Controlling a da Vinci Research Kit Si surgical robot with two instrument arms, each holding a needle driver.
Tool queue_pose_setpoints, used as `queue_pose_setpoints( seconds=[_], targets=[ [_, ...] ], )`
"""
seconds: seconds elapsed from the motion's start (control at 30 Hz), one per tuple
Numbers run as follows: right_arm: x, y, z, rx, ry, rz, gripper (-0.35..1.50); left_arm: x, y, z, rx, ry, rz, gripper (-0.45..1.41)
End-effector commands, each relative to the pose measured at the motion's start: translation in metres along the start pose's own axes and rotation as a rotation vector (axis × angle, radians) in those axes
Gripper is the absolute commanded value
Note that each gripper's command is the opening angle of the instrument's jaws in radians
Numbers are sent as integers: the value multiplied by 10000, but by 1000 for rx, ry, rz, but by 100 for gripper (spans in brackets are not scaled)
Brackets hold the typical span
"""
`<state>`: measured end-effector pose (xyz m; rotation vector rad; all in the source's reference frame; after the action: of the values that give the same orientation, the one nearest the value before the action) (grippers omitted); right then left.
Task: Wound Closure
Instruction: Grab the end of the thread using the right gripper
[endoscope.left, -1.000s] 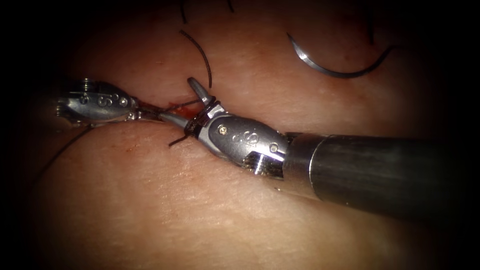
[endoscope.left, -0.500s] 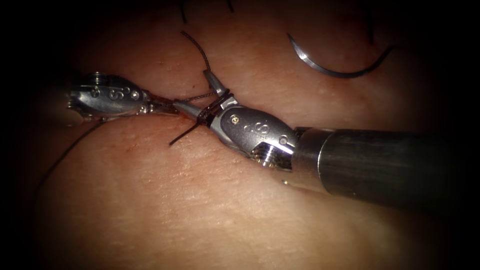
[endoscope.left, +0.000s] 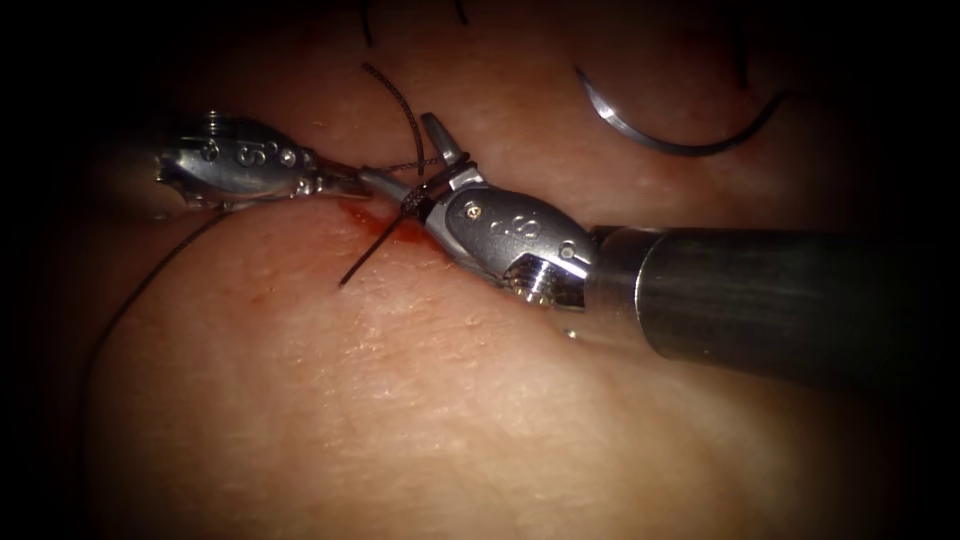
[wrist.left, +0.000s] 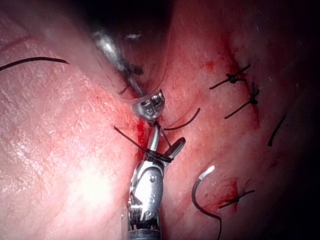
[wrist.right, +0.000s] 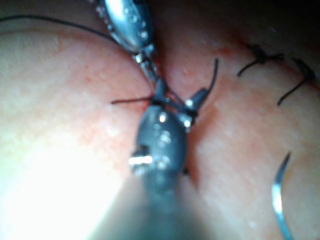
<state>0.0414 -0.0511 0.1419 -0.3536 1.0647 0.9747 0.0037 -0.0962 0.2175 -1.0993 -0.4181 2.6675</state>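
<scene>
Steel-grey and curved, the thin needle (endoscope.left: 665, 128) is lying free on the pale pink, finely grained tissue (endoscope.left: 420, 400), well to the right of the cut (endoscope.left: 375, 222) and held by neither tool. In the endoscope view the right arm's polished metal tool (endoscope.left: 415, 158) is standing with its jaws spread apart, dark braided thread (endoscope.left: 400, 105) looping around them. The left arm's silver tool (endoscope.left: 340, 184) is pinching shut on that thread by the cut, where red fluid (endoscope.left: 385, 230) is glistening.

In the left wrist view the needle (wrist.left: 200, 192) is resting near knotted dark stitches (wrist.left: 235, 80).

In the right wrist view the right tool (wrist.right: 177, 97) is gaping open, the thread (wrist.right: 130, 101) trailing sideways.
</scene>
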Motion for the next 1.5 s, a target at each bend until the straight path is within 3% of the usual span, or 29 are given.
queue_pose_setpoints(
  seconds=[0.03,0.3,0.7,0.9,1.17,1.27,1.3,1.33,1.4,1.43,1.5],
  targets=[
    [-4,-2,9,3,-1,-1,101,-3,3,10,0,0,0,-45],
    [-10,-1,19,3,-6,23,100,-19,4,29,19,0,-3,-45],
    [-16,-8,39,-3,-49,18,98,-13,-2,24,12,0,-9,-45],
    [-23,-6,52,-2,-112,5,95,-12,-4,23,11,0,-10,-45],
    [-23,-4,54,-17,-119,5,89,-12,-3,23,11,0,-11,-45],
    [-22,-2,56,-24,-121,6,74,-12,-3,23,11,0,-11,-45],
    [-22,-2,55,-24,-121,6,48,-12,-3,23,12,0,-11,-45],
    [-22,-2,55,-26,-121,6,34,-12,-3,23,11,0,-11,-45],
    [-21,-4,53,-15,-125,6,-23,-12,-3,23,11,0,-11,-45],
    [-21,-5,52,-12,-128,6,-35,-12,-3,23,11,0,-11,-45],
    [-18,-7,49,-11,-133,8,-35,-12,-4,23,11,0,-11,-45]
  ],
)
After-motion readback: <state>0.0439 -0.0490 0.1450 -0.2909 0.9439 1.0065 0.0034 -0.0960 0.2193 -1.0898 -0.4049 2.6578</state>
